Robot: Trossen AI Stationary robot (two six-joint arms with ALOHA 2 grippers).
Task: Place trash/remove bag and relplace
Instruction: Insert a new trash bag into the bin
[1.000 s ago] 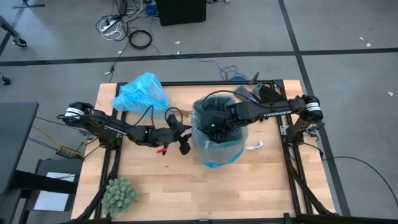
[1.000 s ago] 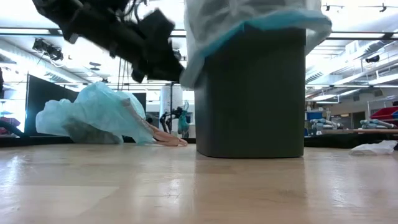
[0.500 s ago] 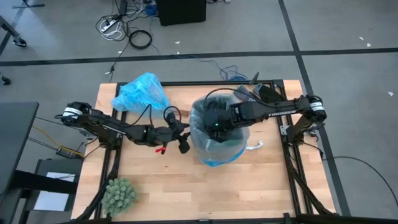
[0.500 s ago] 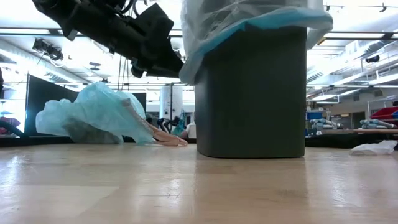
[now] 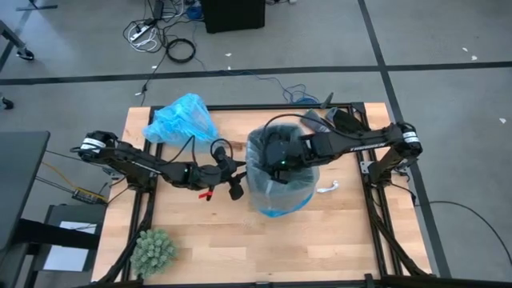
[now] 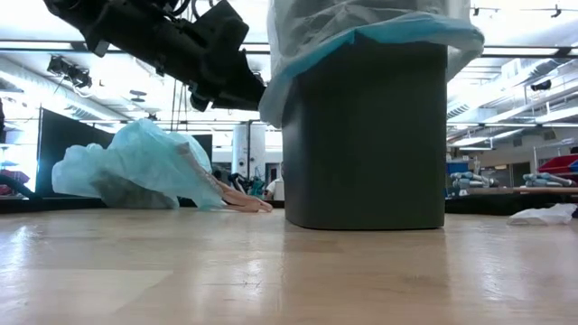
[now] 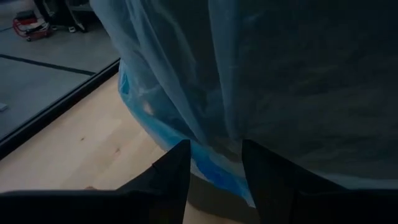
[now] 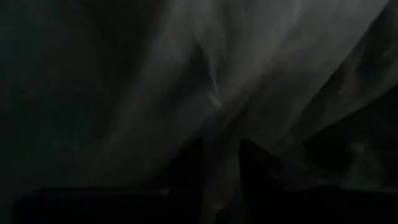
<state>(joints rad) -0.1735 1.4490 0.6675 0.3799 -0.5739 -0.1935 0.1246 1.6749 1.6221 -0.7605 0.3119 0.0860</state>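
- High view shows your wooden table (image 5: 192,240) with the dark bin (image 6: 366,135) at its centre, a pale, clear plastic liner (image 5: 276,196) draped over the rim.
- You have the bright blue bag (image 5: 181,118) lying crumpled at the far left of the table, well apart from the bin; a white scrap (image 5: 327,189) lies just right of the bin.
- Your right gripper (image 8: 219,163) sits down inside the bin, fingers slightly parted with liner film between them; whether it grips, you cannot tell.
- Your left gripper (image 7: 214,163) hovers at the bin's left side, fingers apart around a liner fold, not clamped.
- Judged risk: lifting the right arm with film snagged could drag the liner off or tip the bin.
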